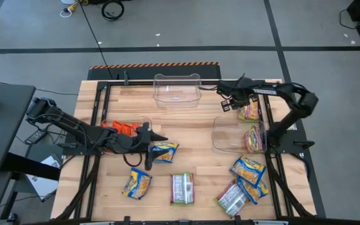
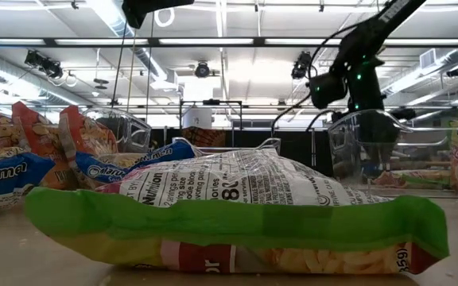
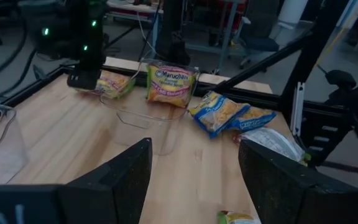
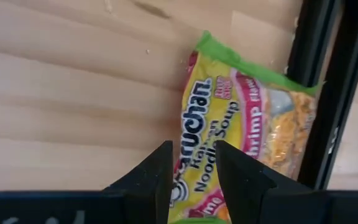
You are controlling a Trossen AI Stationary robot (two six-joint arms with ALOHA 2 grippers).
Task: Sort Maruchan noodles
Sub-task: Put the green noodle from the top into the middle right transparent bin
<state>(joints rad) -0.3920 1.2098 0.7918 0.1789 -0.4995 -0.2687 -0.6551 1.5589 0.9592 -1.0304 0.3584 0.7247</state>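
Note:
Maruchan noodle packets lie scattered on the wooden table. A pink-and-green packet (image 4: 247, 124) lies flat beside the right black rail, and my right gripper (image 4: 191, 168) hangs just above it, pointing steeply down, its fingers a narrow gap apart with nothing between them. My left gripper (image 3: 194, 180) is open and points almost level over the table's left middle, beside a blue-and-yellow packet (image 1: 164, 150). Orange packets (image 1: 122, 127) sit in the left clear bin. Another pink-and-green packet (image 1: 253, 139) leans inside the right clear bin (image 1: 227, 134).
A clear bin (image 1: 177, 90) stands at the far middle. More packets lie near the front edge: blue-and-yellow (image 1: 136, 183), green-edged (image 1: 182, 187), and a cluster (image 1: 247, 178) at the right. Black rails (image 1: 269, 119) run along both sides of the table.

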